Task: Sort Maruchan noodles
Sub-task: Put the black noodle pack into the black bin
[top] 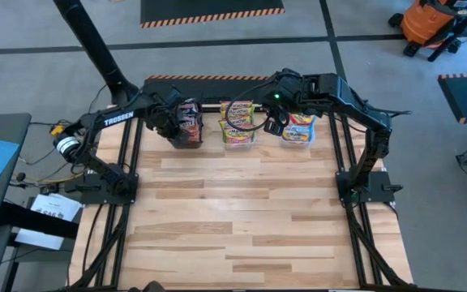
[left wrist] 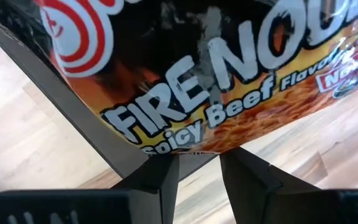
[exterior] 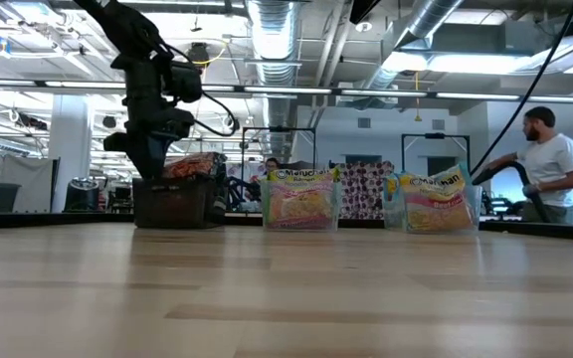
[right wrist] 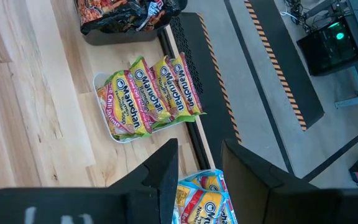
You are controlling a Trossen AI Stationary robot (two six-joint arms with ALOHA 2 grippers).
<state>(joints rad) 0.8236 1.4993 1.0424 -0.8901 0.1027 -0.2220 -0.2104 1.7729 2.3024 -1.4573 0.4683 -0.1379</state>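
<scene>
Tubs: three along far edge. Left pincer (left wrist: pixel 197 163) clenched on dark noodle packet (left wrist: pixel 216 74); right pincer (right wrist: pixel 199 163) released.

Workshop floor around a pale wooden table

The plank table (top: pixel 242 219) sits on grey concrete floor (top: pixel 39 24) crossed by dark lines; a black mat with orange-striped edge (top: pixel 209 10) lies at 12 o'clock, an orange vacuum (top: pixel 428 23) at 1 o'clock. Across the table, silver ducts (exterior: pixel 277 30) run under the ceiling, and a person in a white shirt (exterior: pixel 550 159) stands at 3 o'clock.
</scene>
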